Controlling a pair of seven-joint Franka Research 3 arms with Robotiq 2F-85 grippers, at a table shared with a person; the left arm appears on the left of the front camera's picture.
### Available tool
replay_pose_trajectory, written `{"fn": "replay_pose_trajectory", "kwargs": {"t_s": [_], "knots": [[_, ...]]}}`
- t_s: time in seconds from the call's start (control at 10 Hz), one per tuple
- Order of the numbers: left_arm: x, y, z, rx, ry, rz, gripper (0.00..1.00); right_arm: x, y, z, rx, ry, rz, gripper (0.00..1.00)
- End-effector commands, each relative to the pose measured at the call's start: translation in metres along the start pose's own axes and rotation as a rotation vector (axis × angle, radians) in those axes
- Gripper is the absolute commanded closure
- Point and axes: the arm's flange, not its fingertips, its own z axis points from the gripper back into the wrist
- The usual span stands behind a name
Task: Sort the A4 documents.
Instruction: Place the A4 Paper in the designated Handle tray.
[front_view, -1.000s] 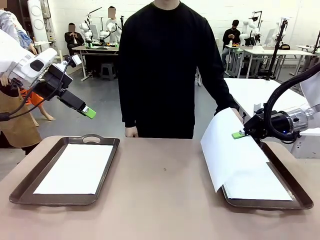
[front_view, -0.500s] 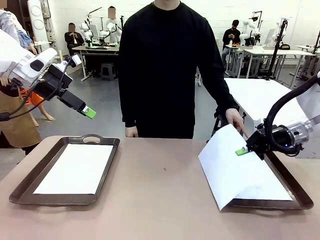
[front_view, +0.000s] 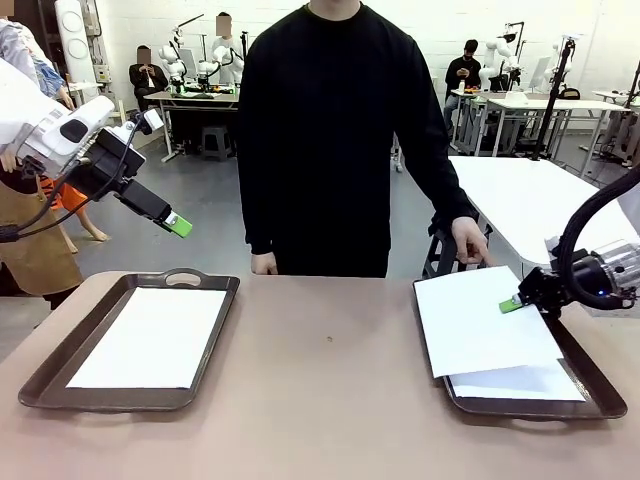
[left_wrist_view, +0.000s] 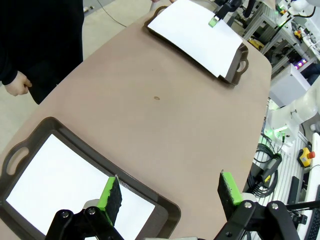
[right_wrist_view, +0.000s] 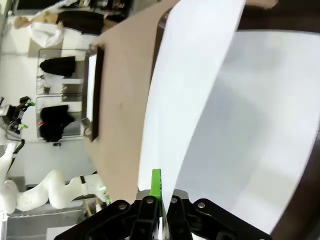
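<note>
1. Looking across the table (front_view: 330, 400) from our side, we find at 8 o'clock the left tray (front_view: 40, 385) with one white sheet (front_view: 150, 335) lying flat inside it; we judge that sheet already sorted.
2. At 4 o'clock, the right tray (front_view: 590, 400) holds the other A4 documents: a lower sheet (front_view: 520, 382) lies flat, and a top sheet (front_view: 480, 320) lies skewed over it, its left edge hanging past the tray's inner rim.
3. Our right gripper (front_view: 508, 305) has its jaws clenched on the right edge of that top sheet, low over the tray.
4. Beyond it, at 2 o'clock, the person's hand (front_view: 470, 242) rests near the top sheet's far corner; we cannot tell whether it touches.
5. Our left gripper (front_view: 180, 226) hangs above the left tray's far end at 10 o'clock, jaws released and holding nothing.
6. We judge the job partly done: at least the pinched sheet, though not the one beneath, is yet to be placed.
7. We can read no brand, label or writing; the sheets look blank.
</note>
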Motion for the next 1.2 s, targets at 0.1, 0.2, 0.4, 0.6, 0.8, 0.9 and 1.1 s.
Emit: {"fn": "replay_pose_trajectory", "kwargs": {"t_s": [0.1, 0.2, 0.4, 0.6, 0.8, 0.9, 1.1], "knots": [[-0.001, 0.0, 0.001, -0.006, -0.004, 0.0, 0.0, -0.012, 0.002, -0.01, -0.082, 0.103, 0.012, 0.99], [-0.001, 0.0, 0.001, -0.006, -0.004, 0.0, 0.0, -0.01, 0.003, -0.012, -0.09, 0.154, 0.006, 0.99], [-0.001, 0.0, 0.001, -0.006, -0.004, 0.0, 0.0, -0.006, 0.002, -0.018, -0.125, 0.216, -0.006, 0.99], [-0.001, 0.0, 0.001, -0.006, -0.004, 0.0, 0.0, -0.003, 0.003, -0.018, -0.137, 0.219, -0.007, 0.99], [-0.001, 0.0, 0.001, -0.006, -0.004, 0.0, 0.0, -0.001, 0.001, -0.014, -0.153, 0.185, -0.003, 0.99], [-0.001, 0.0, 0.001, -0.006, -0.004, 0.0, 0.0, -0.001, -0.001, -0.011, -0.157, 0.171, -0.009, 0.99], [-0.001, 0.0, 0.001, -0.006, -0.004, 0.0, 0.0, -0.002, -0.009, -0.01, -0.164, 0.155, -0.023, 0.99]]}}
